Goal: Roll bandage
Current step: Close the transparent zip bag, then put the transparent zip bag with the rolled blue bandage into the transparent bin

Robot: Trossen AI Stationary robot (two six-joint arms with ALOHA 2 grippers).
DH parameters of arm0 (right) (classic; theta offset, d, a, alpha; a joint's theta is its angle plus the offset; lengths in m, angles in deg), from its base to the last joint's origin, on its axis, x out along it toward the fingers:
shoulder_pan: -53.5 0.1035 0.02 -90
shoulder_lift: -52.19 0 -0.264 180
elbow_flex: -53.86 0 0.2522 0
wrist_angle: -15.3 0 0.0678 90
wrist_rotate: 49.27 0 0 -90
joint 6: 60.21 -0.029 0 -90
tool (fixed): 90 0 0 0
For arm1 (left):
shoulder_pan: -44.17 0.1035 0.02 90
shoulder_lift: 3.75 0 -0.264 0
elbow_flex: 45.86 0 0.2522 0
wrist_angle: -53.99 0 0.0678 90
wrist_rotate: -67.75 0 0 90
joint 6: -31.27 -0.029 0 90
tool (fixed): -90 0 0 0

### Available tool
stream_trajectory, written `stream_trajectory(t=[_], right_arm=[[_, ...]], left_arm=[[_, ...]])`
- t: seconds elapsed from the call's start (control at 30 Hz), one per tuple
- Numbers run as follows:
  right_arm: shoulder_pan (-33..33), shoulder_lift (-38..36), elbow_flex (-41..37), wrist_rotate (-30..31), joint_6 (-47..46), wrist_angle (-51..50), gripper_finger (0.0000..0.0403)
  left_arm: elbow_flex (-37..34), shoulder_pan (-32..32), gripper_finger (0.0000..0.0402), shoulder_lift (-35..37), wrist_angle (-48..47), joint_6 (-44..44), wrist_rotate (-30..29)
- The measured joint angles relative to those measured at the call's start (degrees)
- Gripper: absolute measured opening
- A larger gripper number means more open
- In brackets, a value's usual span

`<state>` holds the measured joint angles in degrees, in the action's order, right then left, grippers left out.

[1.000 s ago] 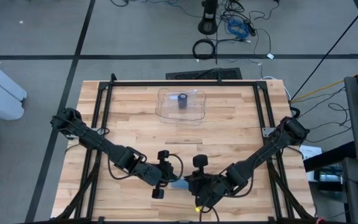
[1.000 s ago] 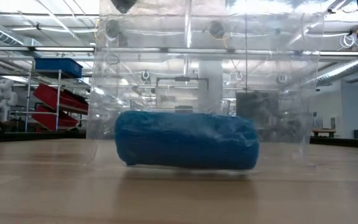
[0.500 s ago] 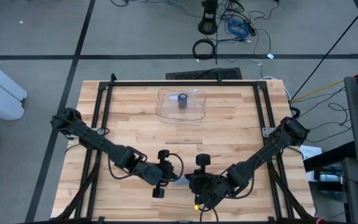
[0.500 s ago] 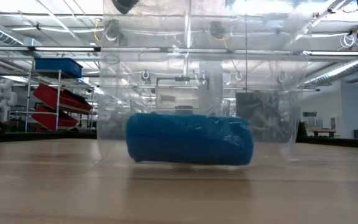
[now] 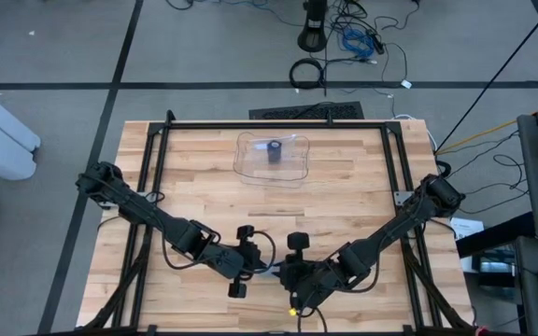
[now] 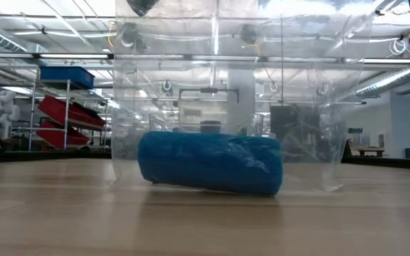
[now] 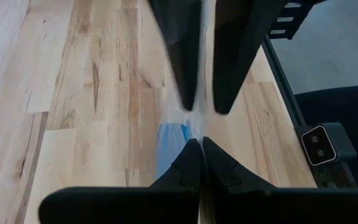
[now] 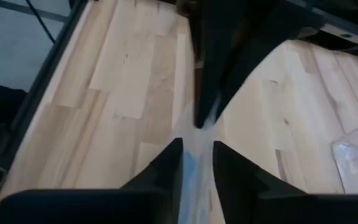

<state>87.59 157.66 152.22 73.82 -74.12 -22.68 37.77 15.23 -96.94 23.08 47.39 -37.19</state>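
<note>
Bandage [image 7: 171, 144] in clear bag above table | left pincer [image 7: 199, 149] clamped on the bag | right pincer [image 8: 196, 152] slightly parted

Blue bandage roll [image 6: 210, 163] in clear plastic bag [image 6: 237, 85]; light wood-grain table [image 5: 344, 201]; black arms.

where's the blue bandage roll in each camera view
High view: the bandage roll shows blue between the two pincers, near middle of the table.
Low view: the roll fills the centre, hanging in the clear plastic.
Left wrist view: partly in it, blue inside the clear bag.
Right wrist view: partly in it, blue at the bottom centre.
Shared landmark: the clear plastic container, in the high and right wrist views.
</note>
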Motion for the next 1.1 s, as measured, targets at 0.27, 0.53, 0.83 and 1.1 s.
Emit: stream_trajectory(t=[0.27,0.53,0.83,1.1], right_arm=[[-1.2,1.6,0.0,0.4,-0.1,-0.2,0.0093],[-0.8,2.0,0.0,5.7,0.7,-0.1,0.0006],[0.3,2.0,0.1,6.2,-7.9,-8.2,0.0000],[2.9,2.0,0.1,7.4,-12.1,-12.0,0.0000]], left_arm=[[0.0,0.1,0.0000,0.0,0.5,0.0,-0.1],[0.0,0.1,0.0000,0.0,0.4,-0.5,-0.6],[0.0,-0.3,0.0000,1.3,-2.8,-1.5,-2.9],[0.0,-2.7,0.0000,3.1,-6.8,1.4,-9.2]])
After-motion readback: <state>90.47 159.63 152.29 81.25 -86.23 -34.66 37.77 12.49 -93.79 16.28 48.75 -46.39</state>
